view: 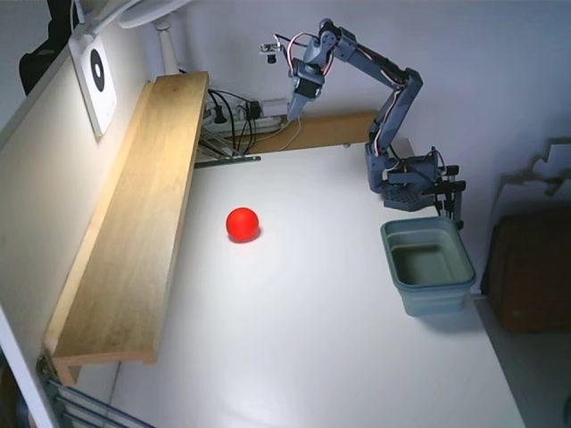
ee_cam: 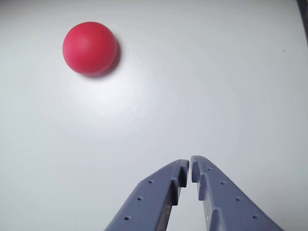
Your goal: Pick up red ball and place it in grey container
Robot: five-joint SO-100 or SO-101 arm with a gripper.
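Above table's far edge | arm folded high | hand (view: 293, 114) closed, empty

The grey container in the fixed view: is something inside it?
The grey container looks empty: only its dark bottom shows. Its near wall hides a strip of the floor. The red ball lies apart on the table.

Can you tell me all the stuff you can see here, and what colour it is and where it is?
red ball: one, bright red, on the white table, left of the middle in the fixed view
grey container: one, grey-blue, empty, at the table's right edge near the arm's base
table: one, white
wooden shelf: one, light wood, along the left wall
cables: several, dark and pale, at the back
paper with black ring: one, white, on the left wall
arm: one, blue-grey, raised at the back
gripper: one, blue-grey, shut, empty, above bare table
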